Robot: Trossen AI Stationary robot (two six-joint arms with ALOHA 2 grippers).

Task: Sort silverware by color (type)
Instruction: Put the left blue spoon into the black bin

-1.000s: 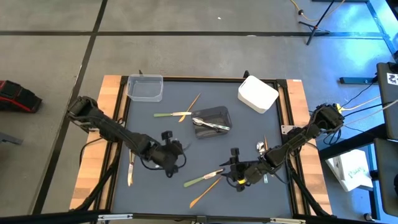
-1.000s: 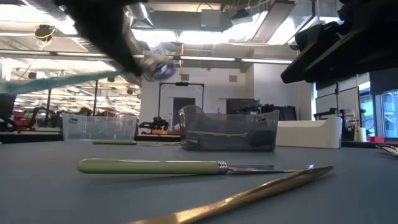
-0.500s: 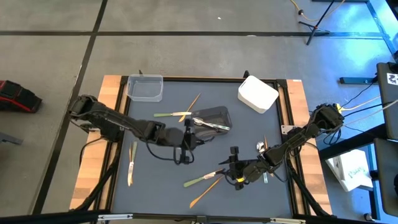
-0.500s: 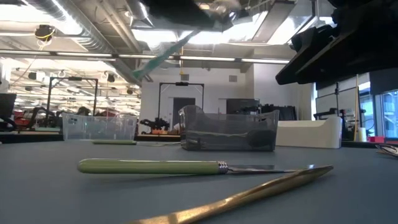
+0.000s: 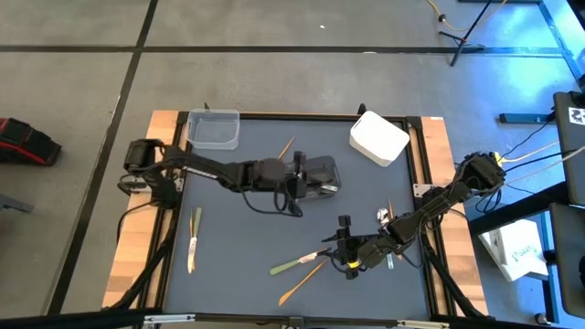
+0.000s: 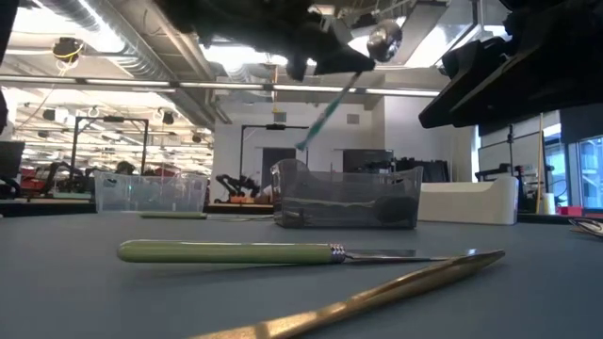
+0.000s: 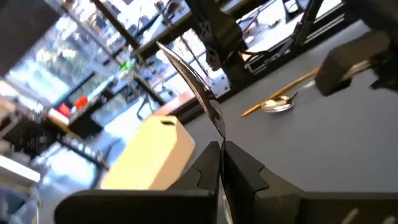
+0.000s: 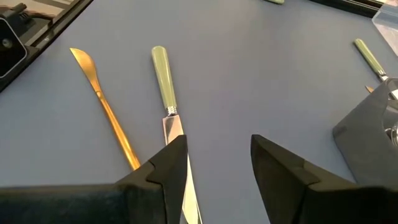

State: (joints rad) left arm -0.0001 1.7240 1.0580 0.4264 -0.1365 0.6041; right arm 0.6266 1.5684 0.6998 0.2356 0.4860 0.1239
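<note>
Beneath the left gripper (image 5: 299, 179), clamped on a thin utensil (image 7: 198, 93), the dark tub (image 5: 315, 175) was half hidden; the right gripper (image 5: 335, 253) hovered apart over grey tabletop (image 5: 238, 247).

Left claw (image 5: 298, 176): its arm hides the tips from me overhead.
Held utensil (image 7: 198, 93): I can see its handle in the low view.
Green knife (image 8: 166, 90): right claw covers the blade's far end.

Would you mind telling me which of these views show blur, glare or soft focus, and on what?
Low view: the nearest gold utensil is out of focus, the green-handled knife behind it sharper, and ceiling lights glare behind the dark arms. Left wrist view: the room is smeared, yet the silver utensil in the left gripper stays crisp. High view: glare on the floor at upper right.
</note>
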